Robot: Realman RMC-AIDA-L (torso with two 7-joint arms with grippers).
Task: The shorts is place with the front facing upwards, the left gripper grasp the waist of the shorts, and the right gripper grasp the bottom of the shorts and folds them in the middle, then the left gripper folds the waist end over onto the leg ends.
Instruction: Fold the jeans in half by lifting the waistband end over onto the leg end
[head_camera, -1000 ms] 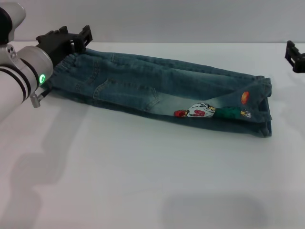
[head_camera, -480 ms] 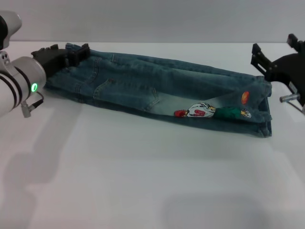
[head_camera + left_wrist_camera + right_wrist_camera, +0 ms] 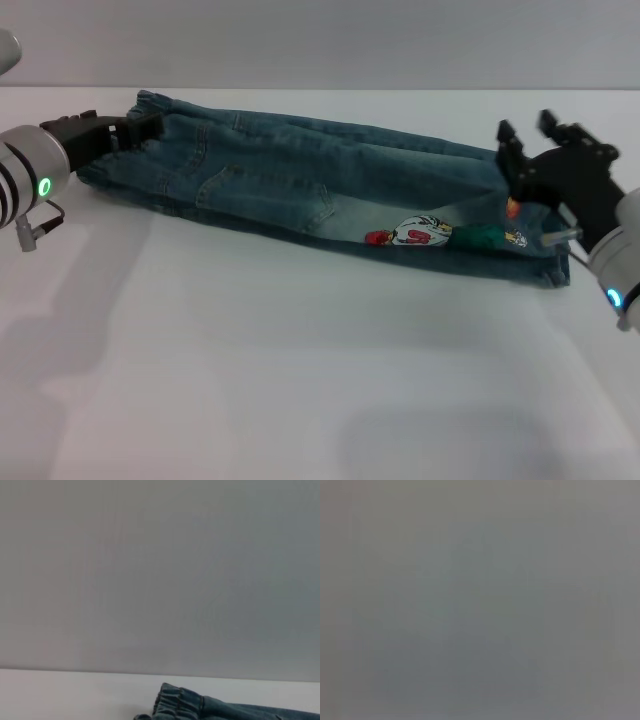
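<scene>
The blue-green denim shorts (image 3: 290, 180) lie across the white table (image 3: 300, 370) as one long strip, with the cartoon print (image 3: 420, 233) on top. Their gathered waist (image 3: 148, 104) is at the left end and also shows in the left wrist view (image 3: 175, 706). The straight leg hems (image 3: 556, 268) are at the right end. My left gripper (image 3: 115, 130) is low at the waist edge, open, its prongs above the band. Over the hem end my right gripper (image 3: 525, 140) hovers open. The right wrist view is only grey blur.
Bare white table surface spreads in front of the shorts toward me. A grey wall (image 3: 160, 570) stands behind the table's far edge. No other objects are in view.
My left gripper has dropped down and outward to the waist edge. My right gripper has come in from the far right to above the leg hems. The shorts have not moved.
</scene>
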